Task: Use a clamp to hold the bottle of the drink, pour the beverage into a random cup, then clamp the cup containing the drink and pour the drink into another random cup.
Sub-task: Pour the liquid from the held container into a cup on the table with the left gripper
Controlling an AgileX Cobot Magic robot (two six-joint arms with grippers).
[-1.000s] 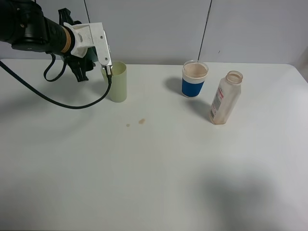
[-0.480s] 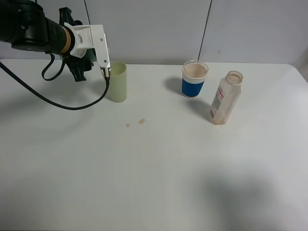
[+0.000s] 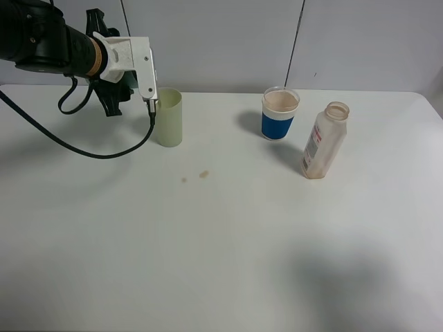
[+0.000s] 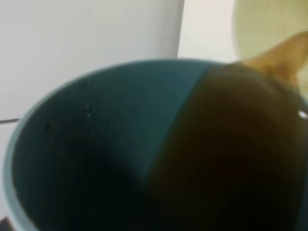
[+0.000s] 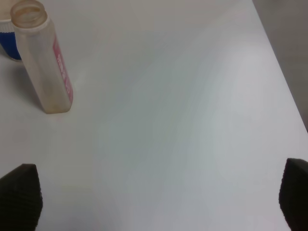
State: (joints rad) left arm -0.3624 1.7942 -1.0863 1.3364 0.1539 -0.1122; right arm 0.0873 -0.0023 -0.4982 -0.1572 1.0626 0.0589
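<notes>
The left gripper [image 3: 148, 91] is clamped on the teal cup [image 4: 96, 144], which fills the left wrist view and is tipped over. Compared with a second ago, the gripper has hardly moved beside the pale green cup [image 3: 169, 117]. Its white finger [image 3: 145, 72] no longer overlaps that cup's rim but ends just beside it. Everything else lies where it did.

Inside the teal cup a dark brown drink [image 4: 231, 144] pools against the lower side and runs over the lip towards the pale green cup. That cup stands upright near the back of the table [image 3: 221, 242].

The right gripper [image 5: 156, 197] is spread wide and holds nothing. The open bottle [image 3: 324, 142] stands upright beside the blue cup [image 3: 279, 114]. Two small brown drips [image 3: 203, 174] mark the table in front of the pale green cup.
</notes>
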